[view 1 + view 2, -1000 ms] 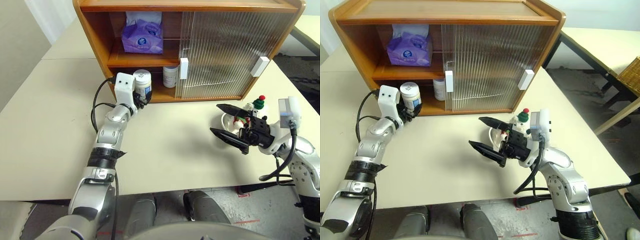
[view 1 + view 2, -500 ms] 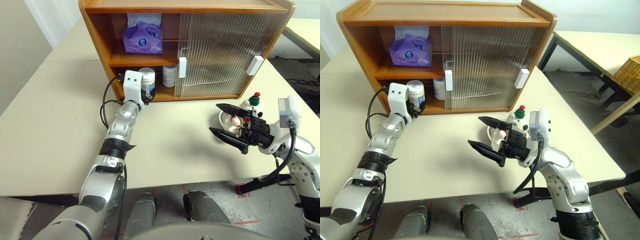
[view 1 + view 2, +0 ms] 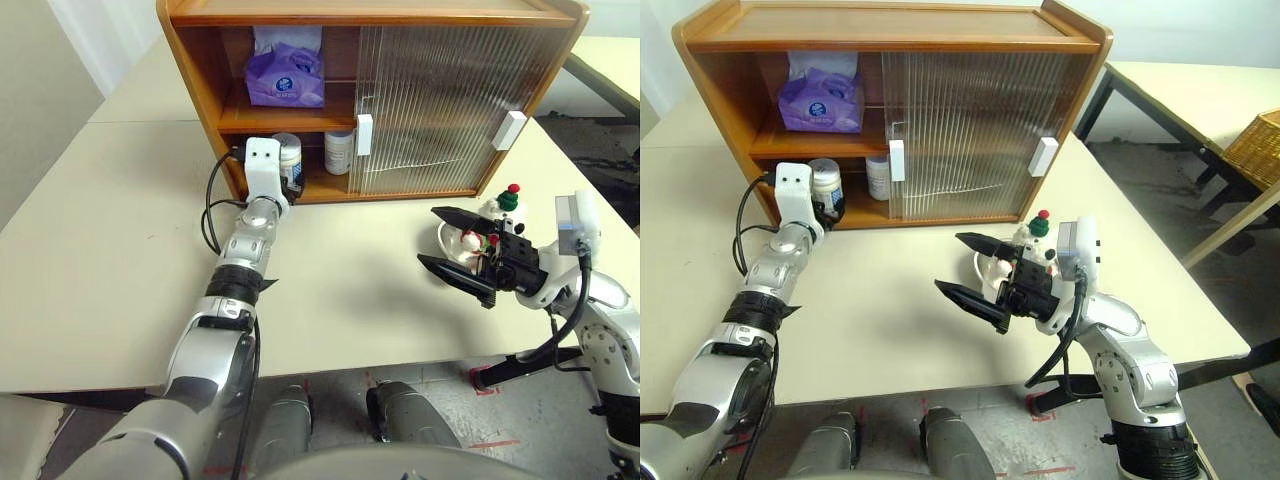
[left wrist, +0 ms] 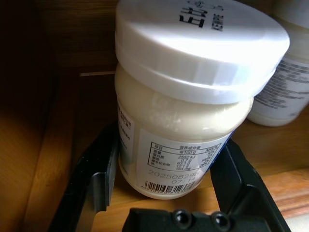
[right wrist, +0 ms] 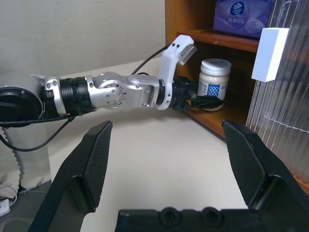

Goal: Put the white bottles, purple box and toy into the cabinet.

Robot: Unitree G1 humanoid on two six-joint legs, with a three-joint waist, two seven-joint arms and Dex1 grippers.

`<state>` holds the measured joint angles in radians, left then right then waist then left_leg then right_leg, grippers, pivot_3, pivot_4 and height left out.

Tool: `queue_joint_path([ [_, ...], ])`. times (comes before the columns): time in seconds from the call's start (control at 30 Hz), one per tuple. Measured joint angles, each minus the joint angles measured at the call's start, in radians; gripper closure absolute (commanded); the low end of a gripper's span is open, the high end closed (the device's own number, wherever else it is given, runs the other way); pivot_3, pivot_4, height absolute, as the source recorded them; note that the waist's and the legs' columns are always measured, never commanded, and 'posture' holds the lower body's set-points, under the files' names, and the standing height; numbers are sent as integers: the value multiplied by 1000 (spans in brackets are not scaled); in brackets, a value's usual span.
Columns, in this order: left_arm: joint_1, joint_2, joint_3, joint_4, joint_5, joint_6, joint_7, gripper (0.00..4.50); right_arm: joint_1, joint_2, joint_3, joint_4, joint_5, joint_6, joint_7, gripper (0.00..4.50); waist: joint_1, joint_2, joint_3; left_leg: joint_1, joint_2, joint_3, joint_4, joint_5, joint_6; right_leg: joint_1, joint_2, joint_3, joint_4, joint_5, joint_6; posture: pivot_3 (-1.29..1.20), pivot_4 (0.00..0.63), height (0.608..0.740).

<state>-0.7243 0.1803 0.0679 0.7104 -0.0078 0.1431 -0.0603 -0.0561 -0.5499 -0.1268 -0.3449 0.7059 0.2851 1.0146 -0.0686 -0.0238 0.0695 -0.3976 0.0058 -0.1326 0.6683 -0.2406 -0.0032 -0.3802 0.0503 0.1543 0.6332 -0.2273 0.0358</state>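
White bottle (image 4: pixel 183 116), carried onto the cabinet (image 3: pixel 300 190) shelf, sits clamped in left tool (image 4: pixel 166 169).

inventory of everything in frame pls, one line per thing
cabinet: 1, wooden, at the back of the table, left side open.
sliding doors: ribbed translucent, white handles, covering the cabinet's right part.
purple box: 1, lilac, upper shelf.
white bottles: 2, white; one held at the front of the lower shelf, the other standing further in.
toy: 1, white bear with green hat, on the table right of the cabinet.
dish: 1, shiny, beside the toy.
table: 1, cream.
left end effector: black fingers, shut on a bottle.
right end effector: black fingers, open, above the table.
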Motion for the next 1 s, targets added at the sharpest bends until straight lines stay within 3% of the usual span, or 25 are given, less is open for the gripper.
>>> queue_joint_path([
  [0.6,-100,-8,36,190,-9,-75,17,1435,0,0,3,-5,0,0,-11,0,-1,0,0,0,0,0,1,0,0,0,0,0,0,-1,2,-166,68,740],
  [0.73,-103,-12,44,199,-27,-86,0,126,0,0,4,-7,0,0,-17,0,-2,0,0,0,0,0,1,0,0,0,0,0,0,-1,2,-167,69,740],
  [1.0,-106,-30,46,188,-42,-92,-14,55,3,0,4,-10,0,0,-20,0,-4,0,0,0,-1,0,3,0,1,2,0,0,0,-1,5,-162,73,740],
])
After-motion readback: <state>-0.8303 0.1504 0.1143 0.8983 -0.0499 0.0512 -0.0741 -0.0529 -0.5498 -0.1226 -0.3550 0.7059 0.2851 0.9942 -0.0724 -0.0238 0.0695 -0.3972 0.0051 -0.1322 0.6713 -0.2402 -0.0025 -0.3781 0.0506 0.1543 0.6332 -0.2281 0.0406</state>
